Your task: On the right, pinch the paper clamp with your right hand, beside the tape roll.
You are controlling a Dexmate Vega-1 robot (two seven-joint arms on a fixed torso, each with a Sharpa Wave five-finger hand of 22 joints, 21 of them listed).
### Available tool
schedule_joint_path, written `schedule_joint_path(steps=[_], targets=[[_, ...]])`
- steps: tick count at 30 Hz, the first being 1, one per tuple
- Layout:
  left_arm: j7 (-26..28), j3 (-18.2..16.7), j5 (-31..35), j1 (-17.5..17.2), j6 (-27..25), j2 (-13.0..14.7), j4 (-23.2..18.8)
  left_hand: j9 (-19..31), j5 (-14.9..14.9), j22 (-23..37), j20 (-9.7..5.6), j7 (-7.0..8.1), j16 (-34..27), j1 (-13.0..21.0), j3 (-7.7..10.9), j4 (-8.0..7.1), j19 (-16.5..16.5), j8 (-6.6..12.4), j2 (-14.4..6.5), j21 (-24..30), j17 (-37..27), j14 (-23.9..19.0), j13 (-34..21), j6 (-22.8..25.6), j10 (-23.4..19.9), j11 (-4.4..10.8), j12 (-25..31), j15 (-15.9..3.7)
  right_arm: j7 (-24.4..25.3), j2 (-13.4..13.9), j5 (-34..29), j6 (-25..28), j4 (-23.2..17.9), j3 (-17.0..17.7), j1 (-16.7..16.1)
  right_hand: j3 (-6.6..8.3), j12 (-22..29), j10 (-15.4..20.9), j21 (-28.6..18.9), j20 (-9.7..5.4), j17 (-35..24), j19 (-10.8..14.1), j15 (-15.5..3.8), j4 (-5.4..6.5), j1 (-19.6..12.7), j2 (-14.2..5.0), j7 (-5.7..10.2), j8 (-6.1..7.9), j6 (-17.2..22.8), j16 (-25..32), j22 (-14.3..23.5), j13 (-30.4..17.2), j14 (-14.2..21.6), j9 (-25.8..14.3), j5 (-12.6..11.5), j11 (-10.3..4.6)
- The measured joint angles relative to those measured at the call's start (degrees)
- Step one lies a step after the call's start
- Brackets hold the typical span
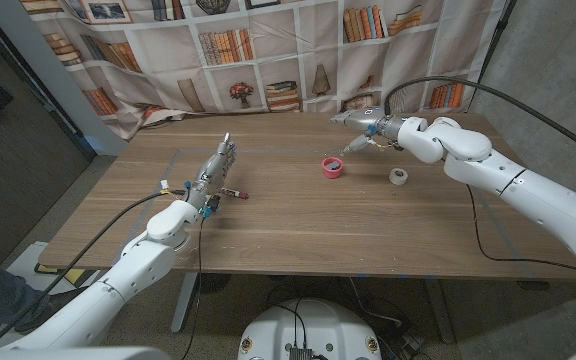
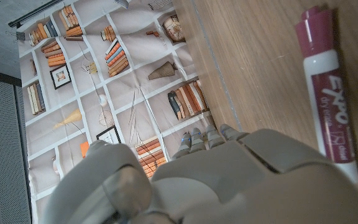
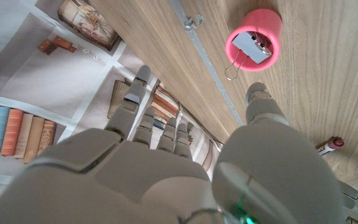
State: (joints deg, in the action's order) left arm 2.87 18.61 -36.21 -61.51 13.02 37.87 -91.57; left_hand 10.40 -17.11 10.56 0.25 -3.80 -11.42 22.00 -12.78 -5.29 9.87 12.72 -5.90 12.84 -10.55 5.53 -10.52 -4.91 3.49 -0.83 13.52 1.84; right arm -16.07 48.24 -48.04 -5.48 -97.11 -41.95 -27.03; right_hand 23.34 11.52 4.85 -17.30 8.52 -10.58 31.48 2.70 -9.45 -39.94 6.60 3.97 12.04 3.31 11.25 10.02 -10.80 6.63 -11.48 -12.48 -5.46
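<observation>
The largest writing that can be read is "EXPO", printed in white on the dark red label of the marker [image 2: 325, 87] in the left wrist view; smaller print below it reads "dry erase". There is one marker, and it lies on the wooden counter [image 1: 298, 220] just beside the left hand [image 1: 216, 168]. In the head view this hand reaches forward with its fingers extended close together, and it holds nothing. There is one paper clamp [image 3: 251, 47], a metal clip with wire handles, and it sits inside the opening of a pink ring-shaped roll [image 3: 253, 38] on the right half of the counter. One small white tape roll [image 1: 398, 177] lies near it, a little further to the right, and the two are apart. The right hand [image 1: 360, 126] hovers above the counter just behind the pink roll. In the right wrist view its fingers [image 3: 140, 102] are stretched out and the thumb stands apart from them, pointing towards the clamp without touching it. Behind the counter hangs one cloth printed with bookshelves.
</observation>
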Motion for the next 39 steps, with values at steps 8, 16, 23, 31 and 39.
schedule_joint_path(steps=[8, 16, 23, 31, 39], targets=[[-0.38, 0.03, -0.30, 0.10, 0.23, -0.19, 0.69, 0.00, 0.00, 0.00, 0.60, 0.00, 0.00, 0.00, -0.25, -0.25, -0.03, -0.23, 0.00, 0.00, 0.00, -0.11, 0.00, 0.00, 0.01, 0.00, 0.00, -0.11, -3.19, -0.58, -2.18, -0.57, 0.21, -1.85, 1.95, 0.23, 0.38, 2.05, -0.58, -0.76, -0.23, 3.30, -1.39, 0.22, -0.73, 0.13, 1.40, 0.95, 1.87, 0.22, 0.00, 0.00, 2.40, -0.13, -0.26, -1.74], [-0.87, 0.57, -0.32, 0.51, 0.24, -0.45, 1.21, 0.00, 0.00, -0.01, 0.59, 0.00, 0.00, 0.00, -0.25, -0.25, -0.03, -0.23, 0.00, -0.44, 0.00, -0.11, 0.00, 0.00, 0.01, 0.00, -0.46, -0.11, -6.18, -0.87, -3.89, -1.77, 0.48, -3.10, 3.08, 0.22, 0.14, 1.06, -0.58, -1.47, -0.23, 4.89, -2.06, 0.22, -1.16, 0.56, 1.34, 0.66, 0.91, 0.22, -0.01, 0.00, 3.09, -0.13, -0.82, -1.79], [-1.01, 0.83, -0.44, 0.56, 0.08, -0.56, 1.34, 0.00, 0.00, -0.01, 1.12, 0.00, 0.22, 0.00, -0.25, -0.25, -0.13, -0.23, 0.00, -0.44, 0.00, -0.10, 0.00, 0.00, 0.01, 0.01, -0.46, -0.11, -8.29, -1.25, -5.62, -2.39, 0.70, -4.04, 3.97, 0.22, -0.30, -0.34, -0.58, -2.39, -0.22, 6.56, -2.39, 0.22, -1.81, 0.75, 1.05, 0.24, -0.38, 0.66, -0.01, 0.01, 4.85, -0.13, -1.10, -1.41], [-1.01, 1.01, -0.64, 0.34, -0.29, -0.66, 1.35, 0.15, 0.48, -0.02, 1.11, 0.00, 0.22, 0.00, -0.25, -0.25, -0.13, -0.45, 0.00, -0.44, 0.01, -0.10, 0.00, 0.00, 0.01, 0.01, -0.46, -0.11, -9.03, -1.69, -7.41, -3.67, 1.40, -4.92, 4.80, 0.22, -0.96, -3.74, -0.58, -3.84, -0.22, 9.67, 0.67, 0.22, -2.84, 1.33, 0.72, -0.39, -3.34, 0.97, -0.01, 0.01, 7.98, -0.12, -1.52, -0.89], [-0.72, 1.14, -0.80, -0.04, -0.71, -0.70, 1.09, 0.14, 0.48, -0.02, 1.11, 0.00, 0.22, 0.00, -0.49, -0.49, -0.13, -0.45, -0.01, -0.44, 0.02, -0.10, 0.00, 0.00, 0.02, 0.01, -0.46, -0.11, -9.00, -2.33, -9.09, -5.59, 2.60, -5.98, 5.90, 0.22, -0.96, -4.44, -0.58, -4.13, -0.07, 10.77, 1.01, 0.22, -3.39, 1.28, 1.06, -0.39, -3.65, 1.10, -0.02, 0.01, 9.46, -0.40, -1.51, -0.80]])
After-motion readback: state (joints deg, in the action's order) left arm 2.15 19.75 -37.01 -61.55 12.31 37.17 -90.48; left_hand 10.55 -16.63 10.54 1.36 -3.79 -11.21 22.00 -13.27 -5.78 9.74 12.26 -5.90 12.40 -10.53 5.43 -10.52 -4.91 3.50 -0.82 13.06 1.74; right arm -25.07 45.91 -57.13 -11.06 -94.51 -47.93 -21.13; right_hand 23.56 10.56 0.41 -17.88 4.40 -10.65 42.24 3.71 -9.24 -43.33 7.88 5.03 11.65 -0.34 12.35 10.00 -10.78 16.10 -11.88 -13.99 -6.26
